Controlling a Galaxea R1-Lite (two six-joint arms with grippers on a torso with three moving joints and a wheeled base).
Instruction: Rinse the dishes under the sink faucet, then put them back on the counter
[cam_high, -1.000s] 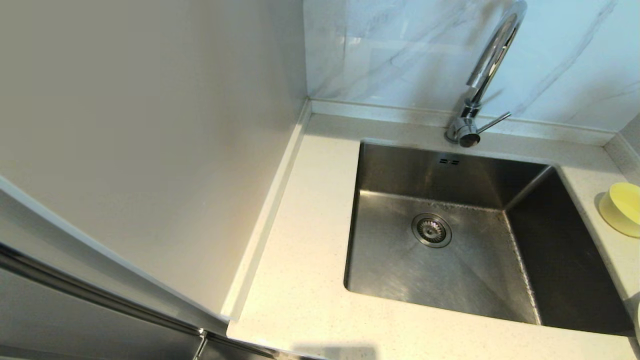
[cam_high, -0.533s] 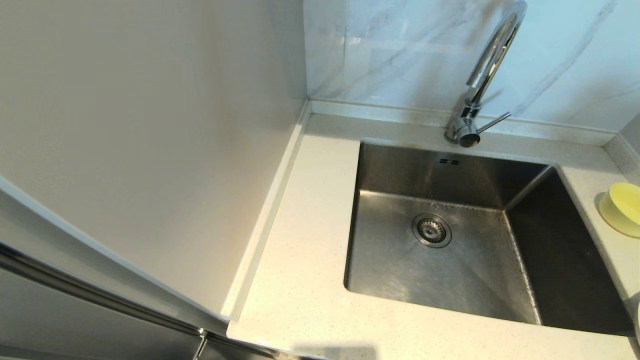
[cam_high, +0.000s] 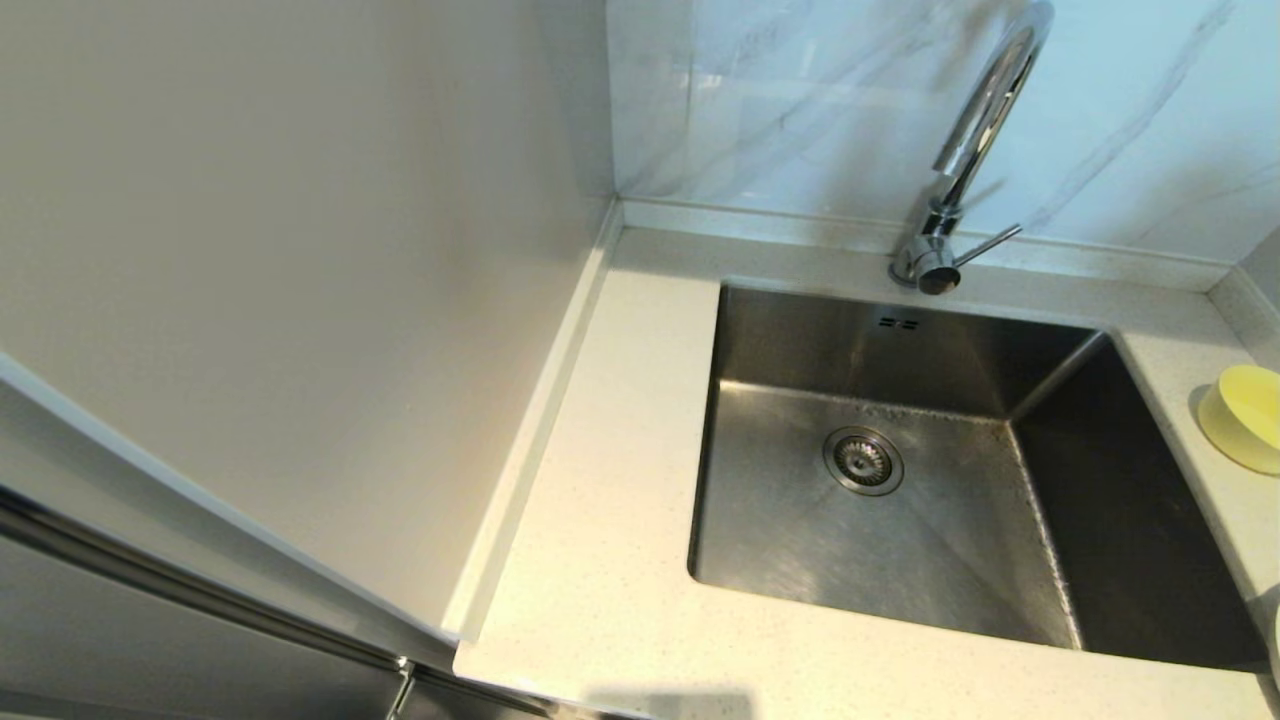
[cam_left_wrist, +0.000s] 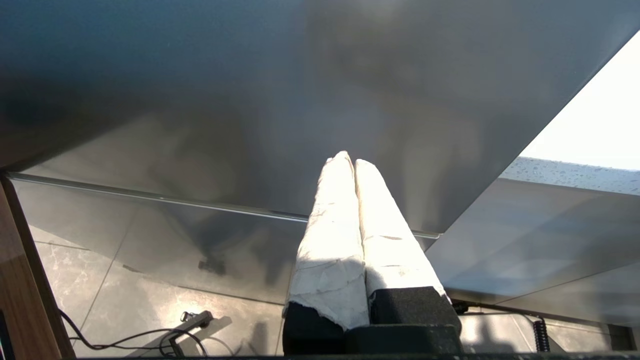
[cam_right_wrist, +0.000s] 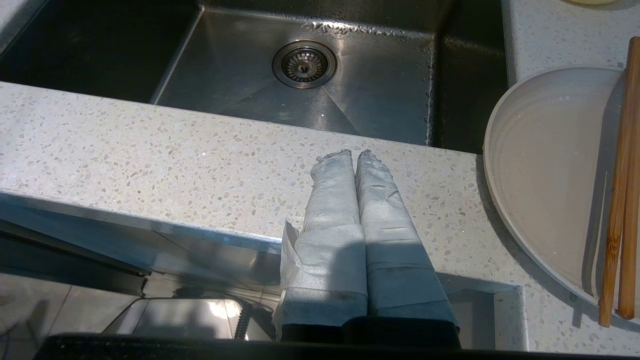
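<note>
Counter w/ sink, bowl cut off at edge

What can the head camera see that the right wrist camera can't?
Only the head view shows the faucet and the marble wall. Only the right wrist view shows the plate, the chopsticks lying on it, and the right gripper, jaws shut, empty. Both show the sink, its drain and the counter.
</note>
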